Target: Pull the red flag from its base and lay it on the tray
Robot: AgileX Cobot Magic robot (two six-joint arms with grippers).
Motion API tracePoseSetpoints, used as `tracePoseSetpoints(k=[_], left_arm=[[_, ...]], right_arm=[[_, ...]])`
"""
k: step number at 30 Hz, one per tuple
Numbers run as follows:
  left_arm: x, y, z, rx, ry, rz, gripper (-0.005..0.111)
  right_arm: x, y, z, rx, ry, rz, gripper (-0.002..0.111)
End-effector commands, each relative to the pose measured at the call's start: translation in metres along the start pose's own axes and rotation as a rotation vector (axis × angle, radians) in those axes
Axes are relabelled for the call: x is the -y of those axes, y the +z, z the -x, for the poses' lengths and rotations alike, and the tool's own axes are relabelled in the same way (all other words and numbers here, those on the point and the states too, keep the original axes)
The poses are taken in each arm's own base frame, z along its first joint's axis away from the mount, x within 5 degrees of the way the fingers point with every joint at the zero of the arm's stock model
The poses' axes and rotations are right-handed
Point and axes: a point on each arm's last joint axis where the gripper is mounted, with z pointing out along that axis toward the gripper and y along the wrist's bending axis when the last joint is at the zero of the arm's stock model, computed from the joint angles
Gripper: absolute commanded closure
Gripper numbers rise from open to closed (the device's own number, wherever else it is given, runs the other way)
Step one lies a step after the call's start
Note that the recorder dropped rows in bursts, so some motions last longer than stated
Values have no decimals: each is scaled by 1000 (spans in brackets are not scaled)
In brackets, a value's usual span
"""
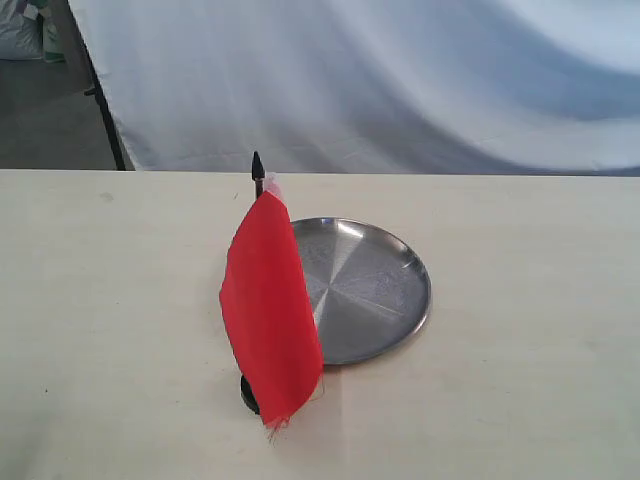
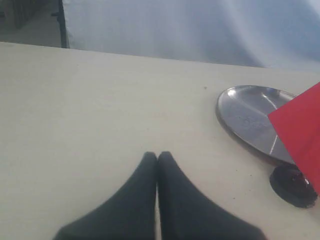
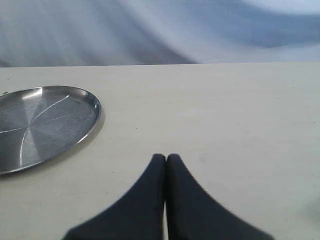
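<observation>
red flag (image 1: 270, 300) upright in the base (image 1: 247, 392) on the worktop (image 1: 100, 300), just beside the tray (image 1: 370, 290), cloth covering part of its rim in the exterior view. left jaws pressed closed on nothing, apart from the base. right jaws likewise closed on nothing, near the tray.

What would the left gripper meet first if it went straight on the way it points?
Probably nothing: the shut left gripper points across the table towards the white cloth behind it. The tray, base and red flag stand off to one side.
</observation>
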Motion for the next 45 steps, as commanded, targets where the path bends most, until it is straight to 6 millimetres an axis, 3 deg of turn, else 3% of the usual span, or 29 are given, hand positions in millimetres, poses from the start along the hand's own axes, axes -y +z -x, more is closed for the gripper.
tracePoseSetpoints(k=[1,16,27,31,39,45], left_arm=[[0,0,-1,2,-12,0,107],[0,0,-1,2,-12,0,107],[0,0,-1,2,-12,0,107],[0,0,-1,2,-12,0,107],[0,0,-1,2,-12,0,107],[0,0,-1,2,-12,0,107]], right_arm=[[0,0,0,10,-4,-7,108],[0,0,1,20,-4,-7,108],[-1,-9,38,440,-2,11,108],[-1,-11,41,481,6,15,108],[-1,-11,41,468,509,138,108],[-1,-11,42,457,758,201,108]])
